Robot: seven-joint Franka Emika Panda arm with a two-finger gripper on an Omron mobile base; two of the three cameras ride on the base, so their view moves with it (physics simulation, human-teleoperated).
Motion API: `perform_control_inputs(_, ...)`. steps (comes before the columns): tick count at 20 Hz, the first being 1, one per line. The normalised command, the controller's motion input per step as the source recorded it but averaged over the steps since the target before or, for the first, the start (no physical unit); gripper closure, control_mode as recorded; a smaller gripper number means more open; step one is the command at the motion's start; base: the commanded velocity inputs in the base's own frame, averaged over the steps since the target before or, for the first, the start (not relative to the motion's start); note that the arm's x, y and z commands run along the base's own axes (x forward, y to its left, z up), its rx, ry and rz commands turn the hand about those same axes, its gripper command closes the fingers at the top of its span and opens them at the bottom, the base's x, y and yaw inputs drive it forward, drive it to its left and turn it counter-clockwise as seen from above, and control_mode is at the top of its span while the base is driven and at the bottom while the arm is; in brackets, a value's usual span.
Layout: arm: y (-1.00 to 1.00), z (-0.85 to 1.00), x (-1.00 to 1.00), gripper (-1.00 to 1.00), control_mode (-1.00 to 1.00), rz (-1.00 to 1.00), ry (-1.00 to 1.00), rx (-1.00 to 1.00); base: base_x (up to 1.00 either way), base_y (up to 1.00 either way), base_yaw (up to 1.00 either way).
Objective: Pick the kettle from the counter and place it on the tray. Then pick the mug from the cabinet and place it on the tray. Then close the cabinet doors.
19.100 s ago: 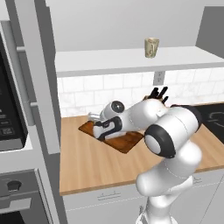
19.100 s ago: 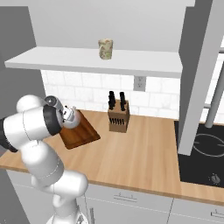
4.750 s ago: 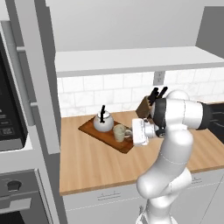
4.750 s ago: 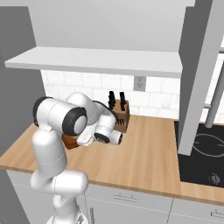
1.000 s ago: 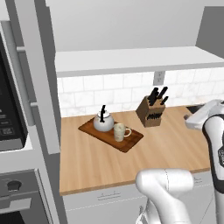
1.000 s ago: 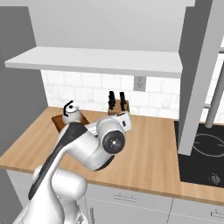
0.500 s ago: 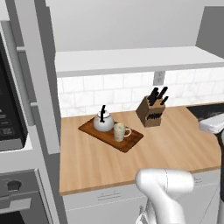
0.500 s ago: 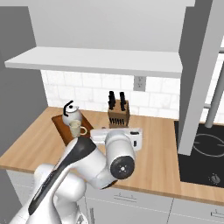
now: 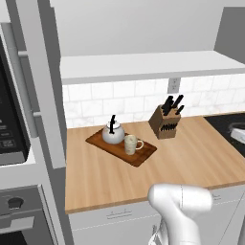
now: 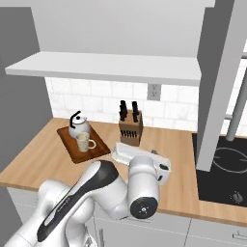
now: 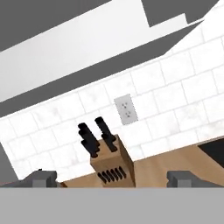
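The arm has swung away from the tray (image 9: pixel 141 157) toward the right, its fingers (image 11: pixel 43 177) spread wide and empty, facing the knife block (image 11: pixel 111 165) — so both placements look done and only the cabinet doors (image 10: pixel 218 82) remain. On the table (image 9: pixel 191 158), the silver-grey kettle (image 9: pixel 113 134) with its black upright handle and the beige mug (image 9: pixel 130 144) stand side by side on the tray — upright and nearly touching.

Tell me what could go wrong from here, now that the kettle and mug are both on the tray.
1. The end effector is open and faces the knife block; pushing forward could knock it.
2. The mug stands right beside the kettle on the tray; a low arm sweep might upset both.
3. The cabinet doors are unclosed; the right one hangs above the cooktop, so reaching it could graze the shelf.
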Motion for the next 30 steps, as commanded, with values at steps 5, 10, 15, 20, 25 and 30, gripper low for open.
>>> perform_control_inputs(5, -0.74, 0.11, 0.00, -1.00, -1.00, -0.01, -0.10, 0.28, 0.00, 0.00, 0.00)
perform_control_inputs(10, -0.80, 0.04, -0.02, -1.00, -1.00, 0.00, -0.13, 0.12, 0.00, 0.00, 0.00)
perform_control_inputs(15, -0.25, -0.16, -0.02, -1.00, -1.00, 0.00, -0.08, -0.15, 0.00, 0.00, 0.00)
perform_control_inputs(20, -0.23, 0.00, -0.01, -1.00, -1.00, 0.00, -0.14, -0.17, 0.00, 0.00, 0.00)
perform_control_inputs(25, -0.17, 0.00, 0.00, -1.00, -1.00, 0.02, -0.09, -0.24, 0.00, 0.00, 0.00)
perform_control_inputs(30, -0.26, -0.01, 0.00, -1.00, -1.00, 0.00, -0.07, -0.21, 0.00, 0.00, 0.00)
